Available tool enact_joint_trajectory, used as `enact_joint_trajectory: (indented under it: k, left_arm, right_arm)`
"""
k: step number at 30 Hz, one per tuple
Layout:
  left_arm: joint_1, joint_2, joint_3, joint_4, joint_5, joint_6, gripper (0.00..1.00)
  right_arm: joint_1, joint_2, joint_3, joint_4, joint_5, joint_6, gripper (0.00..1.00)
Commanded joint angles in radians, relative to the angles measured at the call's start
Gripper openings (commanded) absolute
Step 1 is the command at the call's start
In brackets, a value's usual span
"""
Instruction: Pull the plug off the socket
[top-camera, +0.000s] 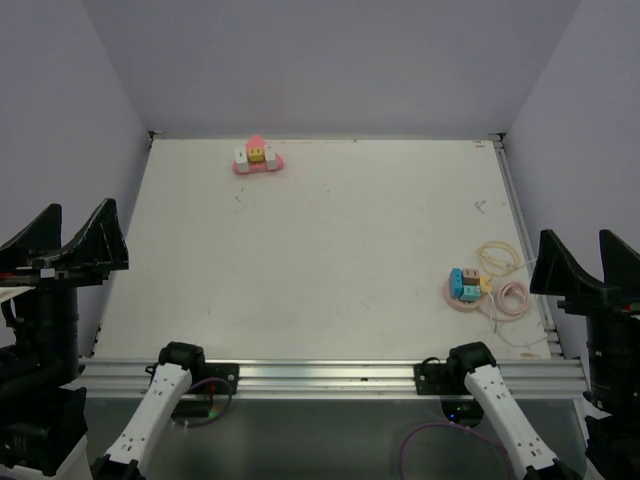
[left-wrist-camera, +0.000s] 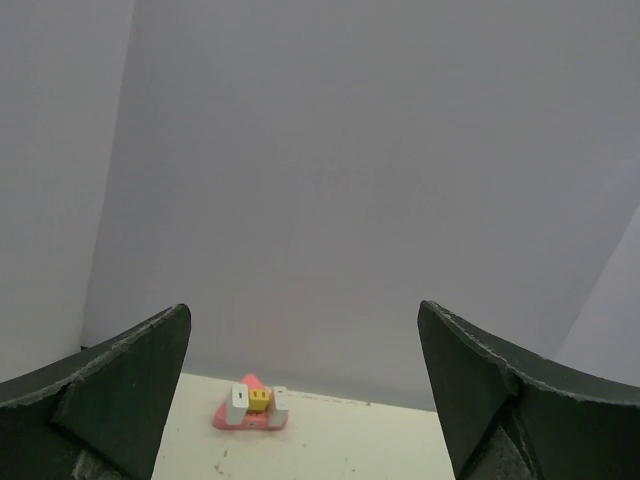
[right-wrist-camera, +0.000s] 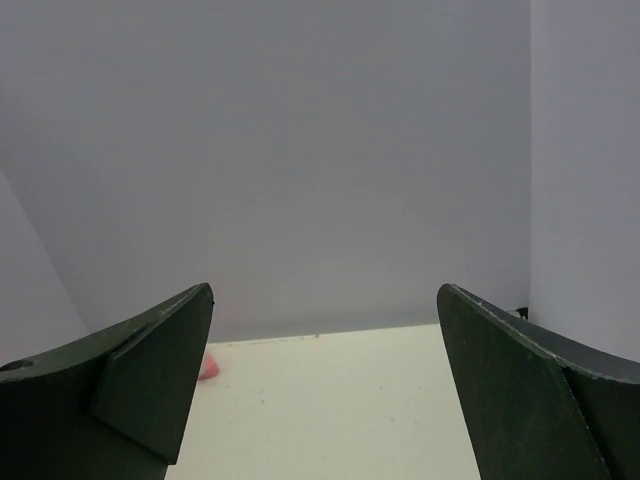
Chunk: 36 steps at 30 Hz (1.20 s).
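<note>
Raised on either side of the near edge, the left gripper (top-camera: 75, 218) and right gripper (top-camera: 580, 245) are hanging with jaws spread wide, gripping nothing. What seems to be the task's socket (top-camera: 458, 298), a pale round base, is lying at the near right of the table (top-camera: 320, 260), carrying blue, orange and teal plugs (top-camera: 466, 283) packed tightly together. Cream and pink cords (top-camera: 508, 290) are coiling just beside it on the right, close to the table's right rail (top-camera: 512, 200). At the far left, a second pink base (top-camera: 258, 166) with white and yellow pieces is sitting near the back wall, so reaching for the wrong one is a risk. Nothing appears to be anchoring the socket: I judge a one-handed pull would be lifting base and plug together. Loose cords could be snagging a finger, and the tight packing could mean pinching two plugs.
</note>
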Motion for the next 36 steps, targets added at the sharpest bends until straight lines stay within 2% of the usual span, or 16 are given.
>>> enact_joint_trajectory:
  k: [1,9,17,21,26,29,33,36]
  left_arm:
    - [-0.008,0.021,-0.009,0.039,0.016,-0.011,0.99]
    - [-0.008,0.057,-0.112,0.016,0.040,-0.040,1.00]
    - [-0.008,0.212,-0.250,-0.006,0.105,-0.075,1.00]
    - [-0.008,0.307,-0.365,0.040,0.099,-0.066,1.00]
    - [-0.008,0.563,-0.381,0.155,0.016,-0.087,1.00]
    - [-0.006,0.755,-0.329,0.250,-0.035,-0.098,1.00]
    - [-0.003,1.013,-0.149,0.331,-0.102,-0.120,1.00]
    - [-0.003,1.265,0.018,0.356,-0.145,-0.120,0.99]
  right_arm:
    - [0.005,0.001,-0.023,0.049,-0.013,0.007,0.99]
    - [0.005,0.019,-0.136,0.045,-0.065,0.088,0.99]
    - [0.005,0.173,-0.222,-0.047,-0.162,0.212,0.99]
    - [0.005,0.208,-0.346,-0.027,-0.248,0.260,0.99]
    - [0.005,0.266,-0.451,0.063,-0.390,0.323,0.99]
    - [0.005,0.305,-0.503,0.100,-0.455,0.332,0.99]
    - [0.005,0.326,-0.580,0.145,-0.502,0.327,0.99]
    - [0.006,0.337,-0.629,0.169,-0.521,0.321,0.99]
